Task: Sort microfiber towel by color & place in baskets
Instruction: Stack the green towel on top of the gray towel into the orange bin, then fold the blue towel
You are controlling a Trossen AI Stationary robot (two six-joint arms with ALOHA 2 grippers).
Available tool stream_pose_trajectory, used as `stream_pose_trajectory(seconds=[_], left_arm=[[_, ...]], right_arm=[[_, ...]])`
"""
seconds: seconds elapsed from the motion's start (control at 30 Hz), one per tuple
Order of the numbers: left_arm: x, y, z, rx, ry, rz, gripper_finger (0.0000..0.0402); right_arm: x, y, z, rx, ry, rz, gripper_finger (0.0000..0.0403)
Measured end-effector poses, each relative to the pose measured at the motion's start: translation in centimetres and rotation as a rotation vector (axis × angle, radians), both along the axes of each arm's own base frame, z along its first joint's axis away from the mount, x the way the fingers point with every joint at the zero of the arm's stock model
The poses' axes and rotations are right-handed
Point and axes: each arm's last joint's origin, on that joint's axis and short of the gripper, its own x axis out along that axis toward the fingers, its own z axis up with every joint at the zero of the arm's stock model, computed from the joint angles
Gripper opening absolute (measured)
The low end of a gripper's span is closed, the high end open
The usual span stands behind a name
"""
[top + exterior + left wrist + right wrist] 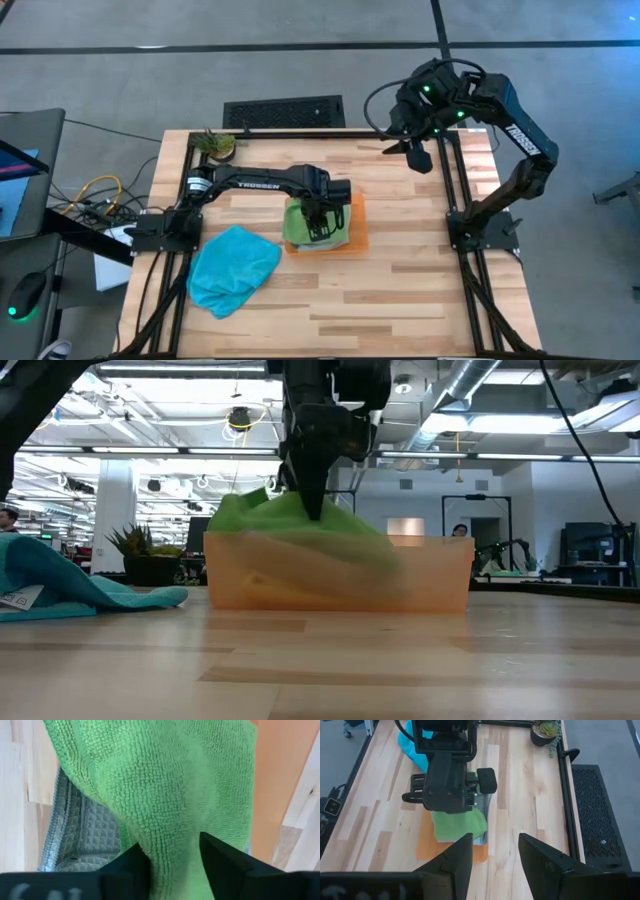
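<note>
Fingers first: my left gripper (172,862) hangs straight down over the orange tray (355,238), its two fingers (220,860) parted with a fold of the green towel (165,795) running up between them. The cloth touches the inner faces, but I cannot tell whether it is pinched or lying loose. The green towel sits heaped in the tray, on top of a grey towel (85,835) whose waffle weave shows only from my left wrist. From table height the tray (440,575) reads as a low translucent wall with the green towel (270,520) mounded above its rim and my left gripper (315,500) pushed into the top of the heap; the grey cloth is hidden there.

My right gripper (492,855) waits high above the far right corner of the table, fingers apart and empty. From it I look down on the left arm (447,775), the green towel (457,822) and the tray's near edge (445,852).

A blue towel (232,268) lies crumpled on the table (400,300) near the front left, one corner close to the tray. A potted plant (215,145) stands at the far left corner. The top is pale wood planks in a black frame. Beyond it the low view shows a bright room with ceiling ducts and lights.
</note>
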Motion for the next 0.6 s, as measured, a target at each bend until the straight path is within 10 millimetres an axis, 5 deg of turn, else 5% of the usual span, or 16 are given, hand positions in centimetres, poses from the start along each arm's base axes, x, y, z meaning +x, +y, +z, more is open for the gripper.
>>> stream_pose_trajectory(seconds=[0.2,0.6], left_arm=[[-0.6,0.0,1.0,0.008,0.062,0.027,0.0180],[-2.2,0.0,6.4,0.059,0.100,0.195,0.0187]], right_arm=[[0.0,0.0,0.0,0.000,0.000,0.000,0.0182],[0.0,0.0,0.0,0.000,0.000,0.000,0.0182]])
